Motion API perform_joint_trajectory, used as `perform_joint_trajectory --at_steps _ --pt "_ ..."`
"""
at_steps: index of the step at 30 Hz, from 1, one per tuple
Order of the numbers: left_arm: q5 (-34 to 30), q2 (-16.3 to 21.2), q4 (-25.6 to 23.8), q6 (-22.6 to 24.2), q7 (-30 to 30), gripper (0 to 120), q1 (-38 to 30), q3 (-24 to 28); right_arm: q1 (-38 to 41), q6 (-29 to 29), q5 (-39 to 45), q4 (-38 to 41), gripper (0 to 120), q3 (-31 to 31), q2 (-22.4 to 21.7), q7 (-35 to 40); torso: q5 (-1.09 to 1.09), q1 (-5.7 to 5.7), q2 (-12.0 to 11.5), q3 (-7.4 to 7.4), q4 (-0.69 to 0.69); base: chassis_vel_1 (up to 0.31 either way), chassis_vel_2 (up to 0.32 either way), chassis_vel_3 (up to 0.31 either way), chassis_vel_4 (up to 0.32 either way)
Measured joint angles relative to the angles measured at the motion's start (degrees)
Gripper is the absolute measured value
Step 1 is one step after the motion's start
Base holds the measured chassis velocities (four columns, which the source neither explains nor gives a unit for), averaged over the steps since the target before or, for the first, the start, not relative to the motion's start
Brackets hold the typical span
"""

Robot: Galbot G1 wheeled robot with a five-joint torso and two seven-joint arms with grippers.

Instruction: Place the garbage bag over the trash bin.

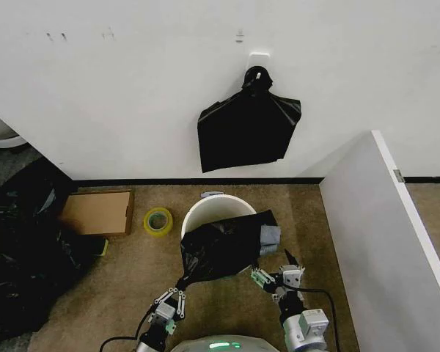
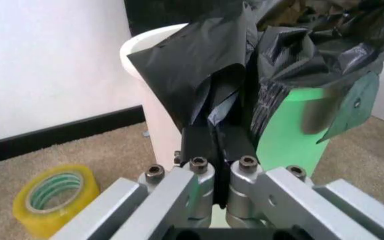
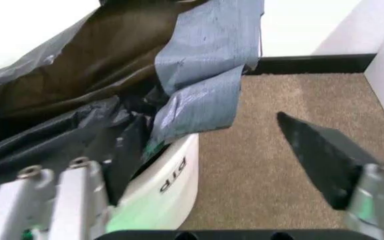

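The garbage bag (image 1: 227,247) lay crumpled across the near side of the trash bin (image 1: 205,208), draped over its rim and covering much of its opening, with the far rim bare. The bin stood on the carpeted floor (image 1: 132,279) close to the white wall (image 1: 132,88). The left gripper (image 1: 182,286) was clamped on the bag's lower left corner, its fingers (image 2: 202,145) pressed together around a fold of black plastic. The right gripper (image 1: 273,270) sat at the bag's right edge with its jaws spread wide apart, one finger against the plastic and the other out over the carpet. A yellow tape roll (image 1: 158,221) lay just left of the bin, beside a cardboard box (image 1: 97,213). A squarish black bag (image 1: 246,128) hung from a wall hook above.
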Motion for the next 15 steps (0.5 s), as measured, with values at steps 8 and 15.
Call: perform_joint_trajectory --at_steps 8,15 --pt "-0.1 0.0 0.2 0.1 0.0 0 -0.1 0.1 1.7 1.8 0.7 -1.8 42 0.8 0.3 -2.0 0.0 0.0 0.0 0.0 0.0 0.0 0.0 0.0 0.0" --pt "-0.3 0.1 0.1 0.1 0.0 0 -0.2 0.0 1.8 3.3 2.0 -2.9 17 2.3 -0.3 -4.1 0.0 0.0 0.0 0.0 0.0 0.0 0.0 0.0 0.0"
